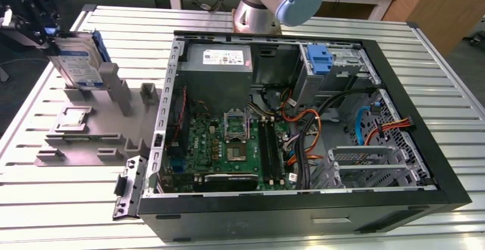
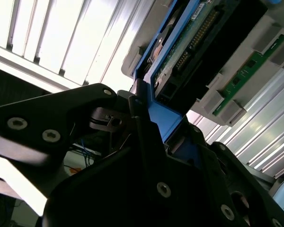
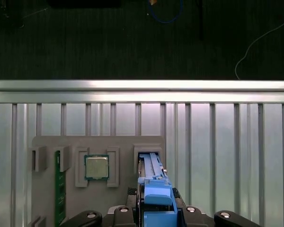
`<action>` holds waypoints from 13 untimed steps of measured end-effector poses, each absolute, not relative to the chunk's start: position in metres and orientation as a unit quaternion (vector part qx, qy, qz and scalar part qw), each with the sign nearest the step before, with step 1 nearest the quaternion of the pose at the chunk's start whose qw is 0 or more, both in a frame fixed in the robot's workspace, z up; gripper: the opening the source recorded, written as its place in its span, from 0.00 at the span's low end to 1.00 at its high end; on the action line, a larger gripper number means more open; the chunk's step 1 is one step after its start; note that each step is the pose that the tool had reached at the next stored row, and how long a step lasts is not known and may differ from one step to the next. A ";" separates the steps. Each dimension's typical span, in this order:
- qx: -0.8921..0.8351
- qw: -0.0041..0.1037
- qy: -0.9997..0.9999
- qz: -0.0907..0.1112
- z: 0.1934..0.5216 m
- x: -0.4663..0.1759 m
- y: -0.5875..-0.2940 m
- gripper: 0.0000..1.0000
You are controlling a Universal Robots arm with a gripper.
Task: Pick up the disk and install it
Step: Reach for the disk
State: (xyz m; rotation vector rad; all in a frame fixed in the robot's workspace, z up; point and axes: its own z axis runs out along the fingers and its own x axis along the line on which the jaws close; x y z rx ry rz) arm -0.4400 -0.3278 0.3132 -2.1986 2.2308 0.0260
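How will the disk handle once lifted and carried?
Likely stiff: the disk is a metal slab in a blue bracket. Probably heavy for its size. Upright on edge at the grey stand, it may tip if released.

Disk [image 1: 74,62] is logged at 10 o'clock in the exterior view, stood on edge, near upright, white-and-blue label facing outward. Blue carrier bracket [image 3: 154,189] is fitted round its edges. Green circuit-board underside is exposed in the second wrist view.

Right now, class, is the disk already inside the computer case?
No, the disk is upright at the grey holder, outside the open computer case.
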 end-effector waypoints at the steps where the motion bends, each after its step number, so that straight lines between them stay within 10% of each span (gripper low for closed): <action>1: -0.702 0.005 0.712 0.008 0.314 -0.440 -0.328 0.37; 13: -0.702 0.004 0.712 0.008 0.323 -0.440 -0.328 0.37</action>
